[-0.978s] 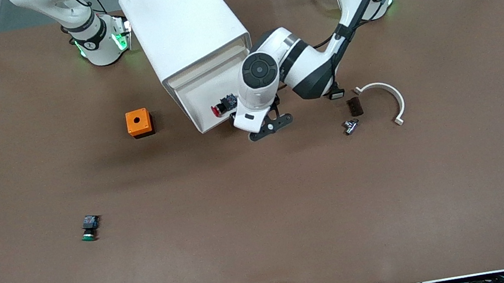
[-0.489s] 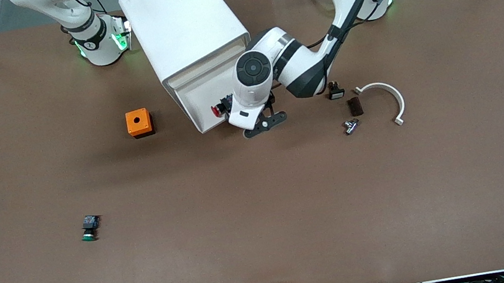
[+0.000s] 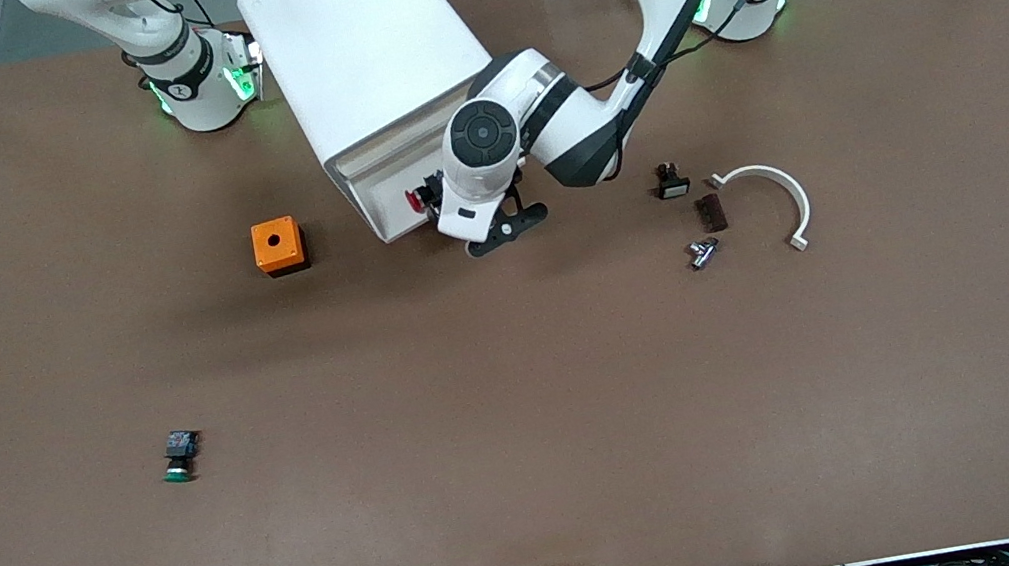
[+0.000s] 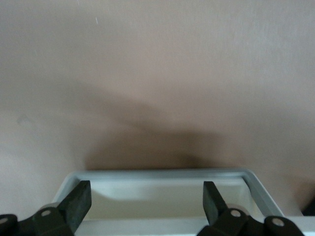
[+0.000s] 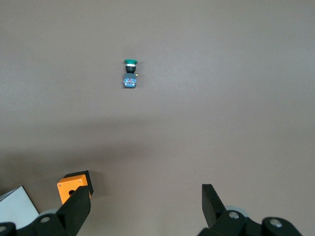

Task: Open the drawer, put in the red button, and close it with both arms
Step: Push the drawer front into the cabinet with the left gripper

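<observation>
Closing the drawer (image 3: 395, 201) is the step in hand: the red button (image 3: 416, 199) lies inside it, upper centre of the front view. My left gripper (image 3: 496, 227), fingers spread and empty, sits at its front rim (push next, I judge). My right gripper (image 5: 142, 211) waits, unclenched.

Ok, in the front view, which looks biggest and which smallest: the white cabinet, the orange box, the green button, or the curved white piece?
1. White cabinet, by far the biggest.
2. Curved white piece.
3. Orange box, though it looks nearly as big as the curved piece.
4. Green button, the smallest.
</observation>
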Tool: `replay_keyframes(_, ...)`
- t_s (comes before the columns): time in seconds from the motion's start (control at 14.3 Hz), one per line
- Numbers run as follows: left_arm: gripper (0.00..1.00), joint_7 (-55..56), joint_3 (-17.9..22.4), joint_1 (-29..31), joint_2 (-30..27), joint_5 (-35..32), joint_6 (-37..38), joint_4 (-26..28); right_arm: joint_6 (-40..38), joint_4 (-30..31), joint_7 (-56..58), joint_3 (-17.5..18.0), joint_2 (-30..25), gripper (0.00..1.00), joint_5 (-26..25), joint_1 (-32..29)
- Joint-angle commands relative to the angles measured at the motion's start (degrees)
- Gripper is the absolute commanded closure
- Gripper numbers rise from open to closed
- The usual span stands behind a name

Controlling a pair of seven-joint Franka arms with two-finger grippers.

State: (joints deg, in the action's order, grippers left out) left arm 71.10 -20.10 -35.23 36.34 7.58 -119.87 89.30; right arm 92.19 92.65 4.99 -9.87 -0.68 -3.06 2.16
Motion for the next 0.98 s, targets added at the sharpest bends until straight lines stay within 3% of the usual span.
replay_keyframes(0.0,0.00,2.10,-0.99,-0.18,-0.48,3.14,-0.63,0.96,0.00,1.04,0.46,1.08,-1.25,0.00,-1.07,-1.10)
replay_keyframes(0.63,0.00,3.96,-1.25,-2.82,0.84,13.16,-0.71,2.01,0.00,1.13,0.46,1.08,-1.25,0.00,-0.98,-1.10)
replay_keyframes(0.91,0.00,3.87,-1.25,-2.82,0.75,13.43,-0.71,2.01,-0.09,1.13,0.46,1.08,-1.25,0.00,-0.98,-1.10)
